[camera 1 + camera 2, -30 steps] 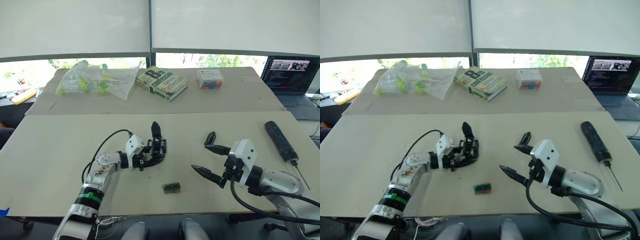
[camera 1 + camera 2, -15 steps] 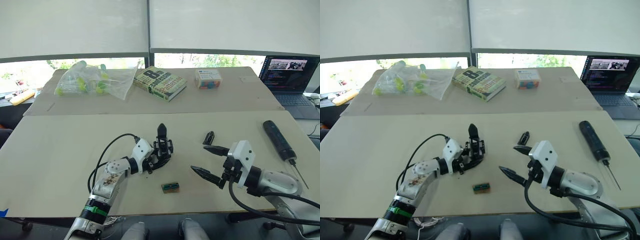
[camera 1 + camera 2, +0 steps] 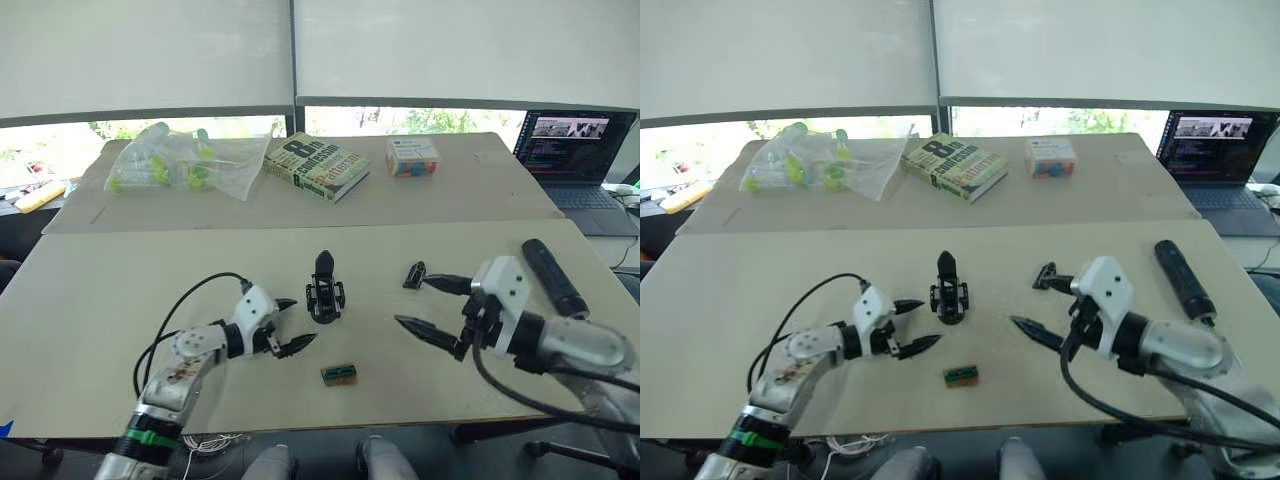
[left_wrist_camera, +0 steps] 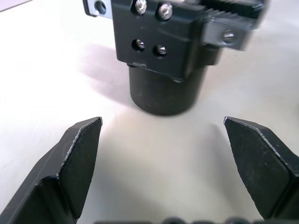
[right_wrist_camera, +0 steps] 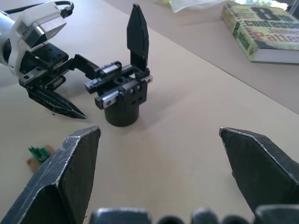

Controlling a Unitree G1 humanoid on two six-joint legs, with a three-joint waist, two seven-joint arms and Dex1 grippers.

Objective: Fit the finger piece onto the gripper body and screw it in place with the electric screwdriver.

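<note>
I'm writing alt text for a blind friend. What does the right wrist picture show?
The gripper body stands upright on the tan table, one pointed black finger sticking up from it. The robot's open left hand is just beside it, apart from it. A book lies at the far edge.

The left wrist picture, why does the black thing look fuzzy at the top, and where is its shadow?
In the left wrist view the gripper body stands very near the camera, so its toothed top edge blurs, while the fingers look sharper. Its soft shadow lies on the table beside it. In the left eye view, the window strip behind glares bright white.
</note>
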